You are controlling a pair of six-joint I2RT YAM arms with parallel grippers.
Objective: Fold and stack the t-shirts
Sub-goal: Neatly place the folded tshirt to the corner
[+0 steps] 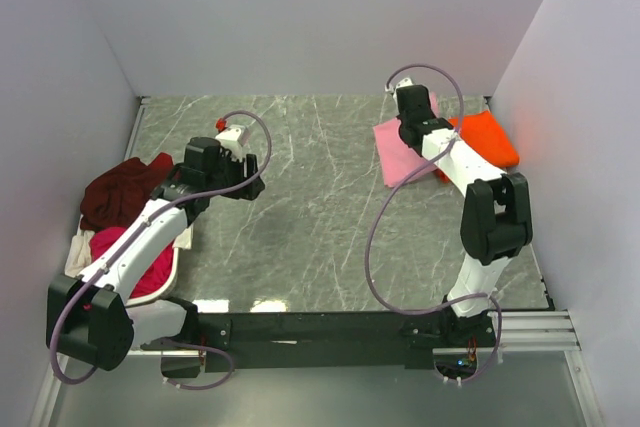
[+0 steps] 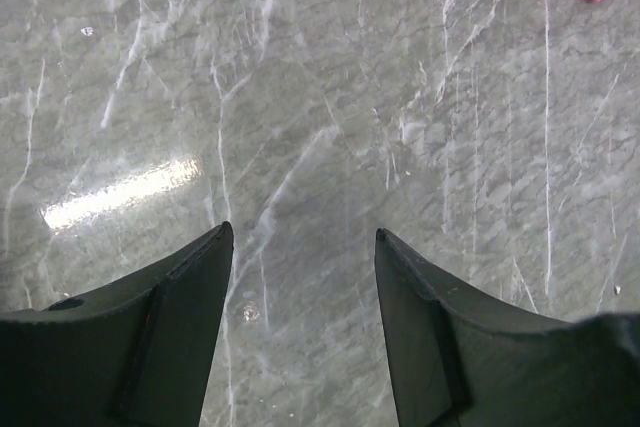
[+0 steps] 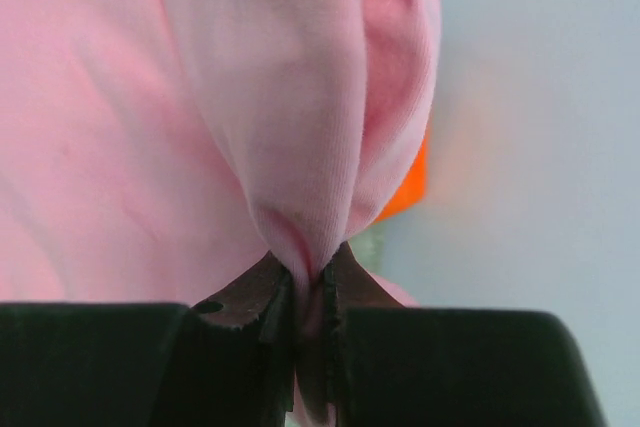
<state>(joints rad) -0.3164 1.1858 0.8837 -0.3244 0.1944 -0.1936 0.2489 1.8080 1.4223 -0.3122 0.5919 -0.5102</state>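
The pink shirt (image 3: 120, 127) looks light and limp (likely slippery), best taken at a fold; jaws of right gripper (image 3: 312, 282) pinch one, those of left gripper (image 2: 303, 237) stand spread over bench (image 2: 300, 97).

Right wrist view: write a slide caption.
Right gripper pinches a fold of the pink shirt; orange shirt behind.

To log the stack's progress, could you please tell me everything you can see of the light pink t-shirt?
The light pink t-shirt is plain, soft knit cloth, hanging folded over the right part of the table. It hangs partly over the bright orange t-shirt; the right arm hides where they meet. The right tool pinches one fold of it between nearly shut fingers, and the cloth drapes from that pinch in a rounded ridge. No sleeves or collar show.
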